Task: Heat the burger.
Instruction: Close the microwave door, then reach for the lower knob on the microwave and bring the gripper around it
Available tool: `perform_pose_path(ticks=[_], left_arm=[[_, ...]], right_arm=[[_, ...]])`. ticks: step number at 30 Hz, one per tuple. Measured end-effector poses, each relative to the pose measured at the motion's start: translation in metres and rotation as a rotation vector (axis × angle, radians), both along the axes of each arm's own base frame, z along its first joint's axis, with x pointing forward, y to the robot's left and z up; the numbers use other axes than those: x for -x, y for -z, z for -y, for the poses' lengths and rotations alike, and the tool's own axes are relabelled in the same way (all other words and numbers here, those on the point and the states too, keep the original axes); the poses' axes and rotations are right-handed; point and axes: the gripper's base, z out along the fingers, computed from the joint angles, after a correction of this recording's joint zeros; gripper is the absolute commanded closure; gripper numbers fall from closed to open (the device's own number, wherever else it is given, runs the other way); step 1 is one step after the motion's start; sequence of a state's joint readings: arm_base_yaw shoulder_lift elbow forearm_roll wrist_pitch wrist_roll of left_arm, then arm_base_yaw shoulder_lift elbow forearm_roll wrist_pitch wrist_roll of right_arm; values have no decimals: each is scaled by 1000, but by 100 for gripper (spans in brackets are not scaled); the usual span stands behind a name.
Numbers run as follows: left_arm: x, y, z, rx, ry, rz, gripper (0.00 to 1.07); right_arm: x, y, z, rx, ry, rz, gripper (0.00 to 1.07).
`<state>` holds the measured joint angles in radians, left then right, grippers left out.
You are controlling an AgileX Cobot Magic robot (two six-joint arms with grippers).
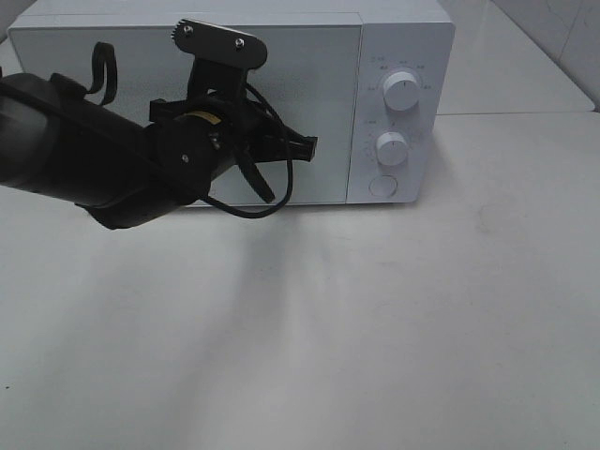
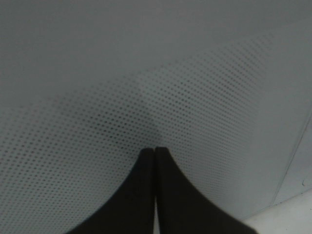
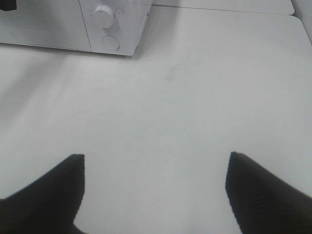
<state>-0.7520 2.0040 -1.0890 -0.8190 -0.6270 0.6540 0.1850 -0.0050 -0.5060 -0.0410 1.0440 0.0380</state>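
Note:
The burger is out of view in every frame. The white microwave [image 1: 403,47] stands at the back of the table with its door [image 1: 94,66] closed. My left gripper [image 1: 309,147] is shut with nothing between its fingers, and its tips are right at the door's right part. In the left wrist view the joined fingertips [image 2: 155,150] point at the dotted door panel [image 2: 146,73]. My right gripper [image 3: 155,161] is open and empty above the bare table, well off from the microwave [image 3: 48,24]. It does not show in the exterior high view.
The microwave's control panel has two knobs [image 1: 402,93] [image 1: 392,148] and a round button [image 1: 382,186]. One knob [image 3: 104,16] and the button [image 3: 110,43] also show in the right wrist view. The white table [image 1: 375,328] spreads in front.

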Motion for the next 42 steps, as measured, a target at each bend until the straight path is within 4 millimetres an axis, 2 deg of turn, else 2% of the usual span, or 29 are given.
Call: perform_pose_path(ticks=[4,8,9,10,11,12,13,14,15,16,17,18,24,29,31,33,34,35,36,38,39,40,41,42], left_arm=[[11,-10,-8,16,-11,-6,107],[21,-11,-12,24,-11,-37,106],[29,-9,-16,21,-2,-87,97],[37,-7,-19,6,21,-138,80],[37,-7,-19,6,21,-138,80],[40,-6,-20,-2,35,-164,66],[40,-6,-20,-2,35,-164,66],[48,-4,-21,-17,81,-232,36],[52,-2,-20,-23,110,-270,20],[52,-2,-20,-23,110,-270,20],[59,0,-19,-20,150,-339,5],[66,2,-17,-22,200,-403,6],[75,0,-15,-24,289,-482,6],[76,-3,-25,-29,362,-575,6],[72,-5,-40,-18,376,-658,6],[71,-7,-46,-17,374,-680,6],[69,-12,-57,-25,360,-710,6],[69,-12,-57,-25,360,-710,6],[68,-19,-70,-46,332,-732,6],[68,-22,-77,-60,310,-746,6],[68,-29,-93,-81,259,-784,6],[68,-29,-93,-81,259,-784,6],[69,-37,-110,-109,204,-816,6],[69,-37,-110,-109,204,-816,6]], right_arm=[[0,0,0,0,0,0,31],[0,0,0,0,0,0,31],[0,0,0,0,0,0,31],[0,0,0,0,0,0,31],[0,0,0,0,0,0,31],[0,0,0,0,0,0,31],[0,0,0,0,0,0,31],[0,0,0,0,0,0,31],[0,0,0,0,0,0,31],[0,0,0,0,0,0,31],[0,0,0,0,0,0,31],[0,0,0,0,0,0,31],[0,0,0,0,0,0,31],[0,0,0,0,0,0,31],[0,0,0,0,0,0,31],[0,0,0,0,0,0,31],[0,0,0,0,0,0,31],[0,0,0,0,0,0,31],[0,0,0,0,0,0,31],[0,0,0,0,0,0,31],[0,0,0,0,0,0,31],[0,0,0,0,0,0,31],[0,0,0,0,0,0,31],[0,0,0,0,0,0,31]])
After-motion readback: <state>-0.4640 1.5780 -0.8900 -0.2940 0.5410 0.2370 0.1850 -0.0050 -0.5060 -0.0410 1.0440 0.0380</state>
